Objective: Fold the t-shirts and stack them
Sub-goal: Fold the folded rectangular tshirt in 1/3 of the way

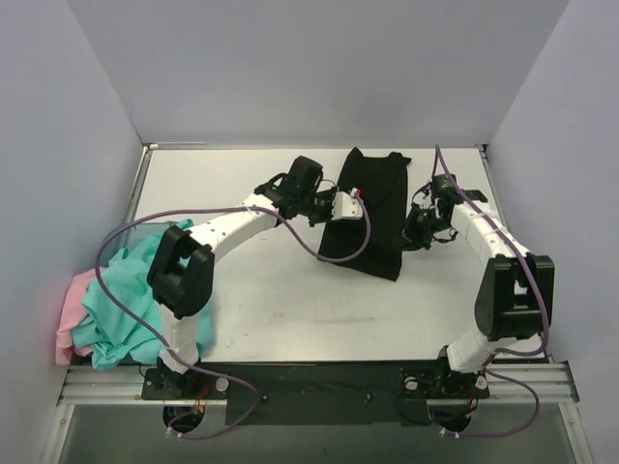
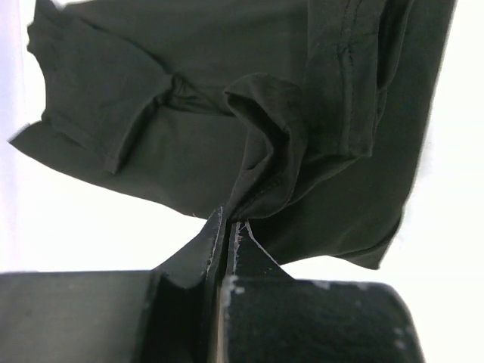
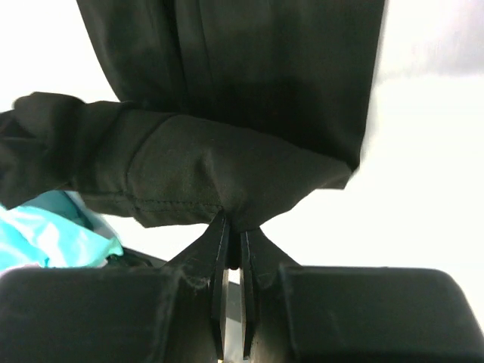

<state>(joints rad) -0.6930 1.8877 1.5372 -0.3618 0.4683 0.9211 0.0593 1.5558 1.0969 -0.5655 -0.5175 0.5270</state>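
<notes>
A black t-shirt [image 1: 372, 208] lies folded into a long strip at the back middle of the table. My left gripper [image 1: 340, 207] is at its left edge and my right gripper [image 1: 410, 232] at its right edge. In the left wrist view the left gripper [image 2: 231, 219] is shut on a bunched fold of the black t-shirt [image 2: 227, 76]. Seen from the right wrist, the right gripper [image 3: 234, 223] is shut on a hemmed corner of the black t-shirt [image 3: 249, 76]. Teal t-shirts [image 1: 126, 309] and a pink one [image 1: 73, 304] lie heaped at the near left.
The heap sits in a translucent bin [image 1: 135, 232] at the table's left edge. Purple cables loop from both arms over the table [image 1: 290, 309]. Grey walls close in the back and both sides. A bit of teal cloth [image 3: 45, 234] shows beyond the right gripper.
</notes>
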